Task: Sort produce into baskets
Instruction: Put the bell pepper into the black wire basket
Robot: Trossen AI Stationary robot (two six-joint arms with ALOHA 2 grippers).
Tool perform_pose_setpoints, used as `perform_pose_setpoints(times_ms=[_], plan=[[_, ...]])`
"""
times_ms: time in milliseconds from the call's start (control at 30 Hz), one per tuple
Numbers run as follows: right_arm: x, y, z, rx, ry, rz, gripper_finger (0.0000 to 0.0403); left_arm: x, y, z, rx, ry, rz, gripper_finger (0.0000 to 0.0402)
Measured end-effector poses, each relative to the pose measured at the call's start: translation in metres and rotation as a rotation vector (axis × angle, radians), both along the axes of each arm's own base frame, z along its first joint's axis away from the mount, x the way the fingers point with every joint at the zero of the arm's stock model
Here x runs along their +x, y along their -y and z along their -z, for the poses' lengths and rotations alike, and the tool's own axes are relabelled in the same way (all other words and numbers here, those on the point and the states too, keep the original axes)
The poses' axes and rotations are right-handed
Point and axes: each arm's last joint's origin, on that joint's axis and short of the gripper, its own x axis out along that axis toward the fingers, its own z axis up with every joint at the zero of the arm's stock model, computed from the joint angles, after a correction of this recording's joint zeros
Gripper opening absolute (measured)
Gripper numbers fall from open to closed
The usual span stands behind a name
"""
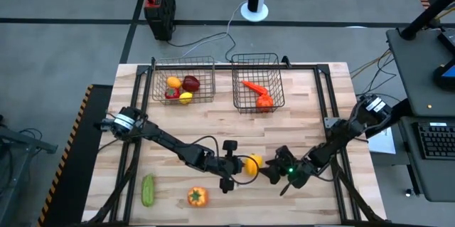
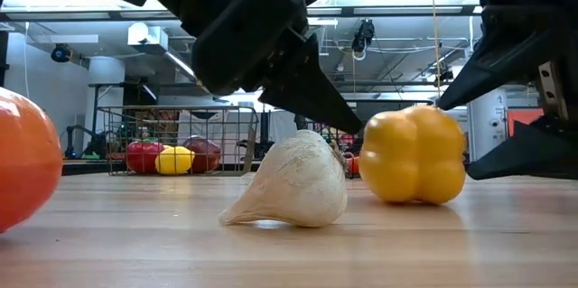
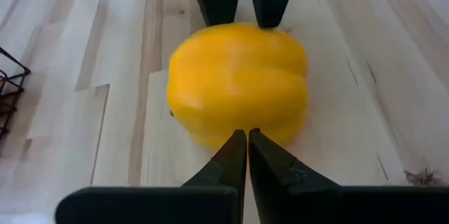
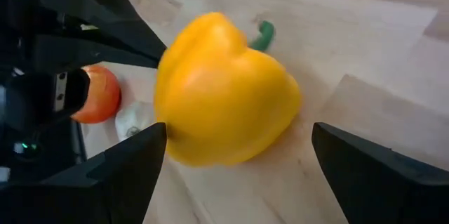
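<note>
Right tool (image 1: 274, 173) spread around yellow pepper (image 1: 252, 164), left tool (image 1: 234, 166) pressed together beside it. Baskets (image 1: 183, 81) hold six; cucumber (image 1: 148, 190), orange pepper (image 1: 197, 197), garlic (image 2: 291, 182) remain on surface.

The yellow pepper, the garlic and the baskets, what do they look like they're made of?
Yellow pepper: probably moulded plastic, smooth with a soft sheen and perfectly even colour.
Garlic: matte white, faintly ridged; likely plastic or foam, hard to tell which.
Baskets: thin dark wire mesh, apparently coated metal, since the tabletop shows through the grid.
</note>
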Motion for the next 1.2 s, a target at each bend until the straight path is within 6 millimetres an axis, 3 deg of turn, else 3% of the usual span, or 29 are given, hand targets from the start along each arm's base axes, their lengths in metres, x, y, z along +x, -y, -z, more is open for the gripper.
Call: perform_pose_setpoints(times_ms=[367, 533, 800, 1033, 1200], plan=[[0.008, 0.009, 0.0, -0.105, -0.008, -0.041, 0.035, -0.002, -0.002, 0.004, -0.013, -0.015, 0.008, 0.0], [0.007, 0.008, 0.0, -0.189, -0.043, -0.143, 0.035, -0.004, -0.004, 0.006, -0.006, -0.03, 0.001, 0.0], [-0.004, 0.014, -0.02, -0.345, -0.102, -0.333, 0.0349, -0.003, -0.01, -0.002, 0.023, -0.009, -0.019, 0.0], [-0.007, 0.017, -0.042, -0.698, -0.069, -0.573, 0.035, -0.001, -0.011, 0.002, 0.021, -0.009, -0.021, 0.0], [0.0, 0.016, -0.063, -0.85, -0.009, -0.627, 0.035, -0.001, -0.013, 0.002, 0.039, -0.002, -0.045, 0.0]])
